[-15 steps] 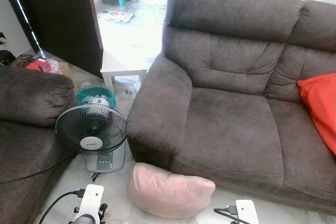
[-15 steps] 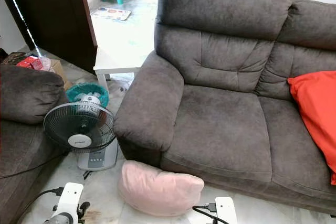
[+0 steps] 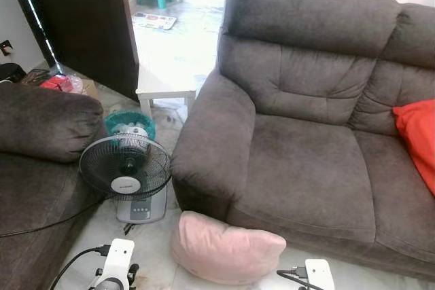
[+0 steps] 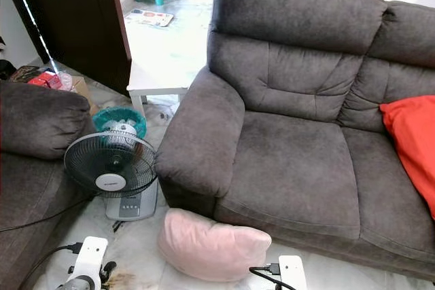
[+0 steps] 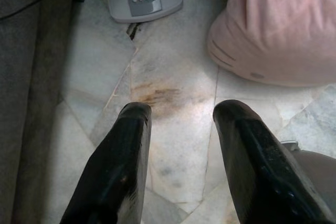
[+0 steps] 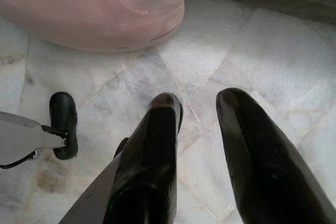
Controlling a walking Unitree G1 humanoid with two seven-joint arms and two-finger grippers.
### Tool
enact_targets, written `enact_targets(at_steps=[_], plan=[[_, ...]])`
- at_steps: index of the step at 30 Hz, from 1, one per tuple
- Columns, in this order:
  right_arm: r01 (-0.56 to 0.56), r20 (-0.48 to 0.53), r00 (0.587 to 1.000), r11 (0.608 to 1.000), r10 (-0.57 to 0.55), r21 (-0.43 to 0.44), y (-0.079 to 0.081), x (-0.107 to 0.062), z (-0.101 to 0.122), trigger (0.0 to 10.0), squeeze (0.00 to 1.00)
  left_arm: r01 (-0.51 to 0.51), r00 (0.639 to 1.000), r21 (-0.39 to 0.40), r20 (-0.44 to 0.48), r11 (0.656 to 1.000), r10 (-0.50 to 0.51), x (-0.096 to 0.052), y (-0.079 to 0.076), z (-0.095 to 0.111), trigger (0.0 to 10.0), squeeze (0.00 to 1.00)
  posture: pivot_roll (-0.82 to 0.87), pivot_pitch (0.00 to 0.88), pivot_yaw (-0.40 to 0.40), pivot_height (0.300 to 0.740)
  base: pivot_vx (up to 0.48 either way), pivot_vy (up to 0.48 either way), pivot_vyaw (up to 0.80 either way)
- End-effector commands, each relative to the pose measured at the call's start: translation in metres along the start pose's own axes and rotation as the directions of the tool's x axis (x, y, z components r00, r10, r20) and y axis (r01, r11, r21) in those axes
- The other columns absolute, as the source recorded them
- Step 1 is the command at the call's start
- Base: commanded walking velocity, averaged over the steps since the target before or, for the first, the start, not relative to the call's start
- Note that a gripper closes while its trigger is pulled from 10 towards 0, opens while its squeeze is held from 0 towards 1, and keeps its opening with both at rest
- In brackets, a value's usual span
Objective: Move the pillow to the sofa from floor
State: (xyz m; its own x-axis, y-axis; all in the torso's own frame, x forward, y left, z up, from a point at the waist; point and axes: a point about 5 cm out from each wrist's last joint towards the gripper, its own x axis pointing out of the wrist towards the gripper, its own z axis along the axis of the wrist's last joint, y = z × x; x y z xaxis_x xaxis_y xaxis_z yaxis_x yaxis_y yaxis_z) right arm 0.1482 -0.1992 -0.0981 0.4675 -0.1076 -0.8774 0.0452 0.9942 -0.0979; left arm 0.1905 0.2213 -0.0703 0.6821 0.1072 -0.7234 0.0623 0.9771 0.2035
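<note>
A pink pillow (image 3: 224,249) lies on the marble floor against the front of the dark grey sofa (image 3: 306,168), just below its left armrest. In the left wrist view my left gripper (image 5: 181,109) hangs open above bare floor, with the pillow (image 5: 278,30) a short way beyond its fingers. My right gripper (image 6: 199,103) is open too, over the tiles, and the pillow (image 6: 94,9) lies ahead of it. Both wrists (image 3: 115,263) (image 3: 318,273) sit at the lower edge of the eye views, one on each side of the pillow.
A standing fan (image 3: 126,168) with a grey base and a trailing cable stands left of the pillow. Another grey sofa (image 3: 41,140) is at the far left. A red cushion (image 3: 416,137) rests on the sofa's right seat. A white table (image 3: 166,73) and a dark door (image 3: 81,18) are behind.
The view of the room has shifted slightly right and down, so the camera has moved. The pillow and fan keep their places relative to each other, while both grippers stay where they were in the picture.
</note>
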Motion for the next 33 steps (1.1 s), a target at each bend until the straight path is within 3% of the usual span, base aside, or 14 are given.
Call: enact_targets(at_steps=[1, 15, 33], plan=[[0.003, -0.001, 1.000, 1.000, -0.003, -0.002, -0.0026, -0.0003, -0.0013, 10.0, 0.00, 0.003, 1.000, 0.008, -0.001, 1.000, -0.003, -0.0001, -0.0025, -0.0007, 10.0, 0.00, 0.17, 0.042, -0.044, 0.740, 0.000, 0.322, 0.00], [0.001, -0.001, 1.000, 1.000, -0.001, 0.001, -0.0019, -0.0002, -0.0010, 10.0, 0.00, -0.001, 1.000, 0.009, -0.001, 1.000, 0.001, 0.0000, -0.0015, -0.0004, 10.0, 0.00, 0.17, 0.045, -0.042, 0.740, 0.000, 0.316, 0.00], [-0.004, -0.002, 1.000, 1.000, 0.004, -0.001, -0.0018, -0.0003, -0.0015, 10.0, 0.00, 0.027, 0.999, 0.008, 0.021, 1.000, -0.027, -0.0003, -0.0029, 0.0012, 10.0, 0.00, 0.17, 0.051, -0.044, 0.740, 0.000, 0.000, 0.00]])
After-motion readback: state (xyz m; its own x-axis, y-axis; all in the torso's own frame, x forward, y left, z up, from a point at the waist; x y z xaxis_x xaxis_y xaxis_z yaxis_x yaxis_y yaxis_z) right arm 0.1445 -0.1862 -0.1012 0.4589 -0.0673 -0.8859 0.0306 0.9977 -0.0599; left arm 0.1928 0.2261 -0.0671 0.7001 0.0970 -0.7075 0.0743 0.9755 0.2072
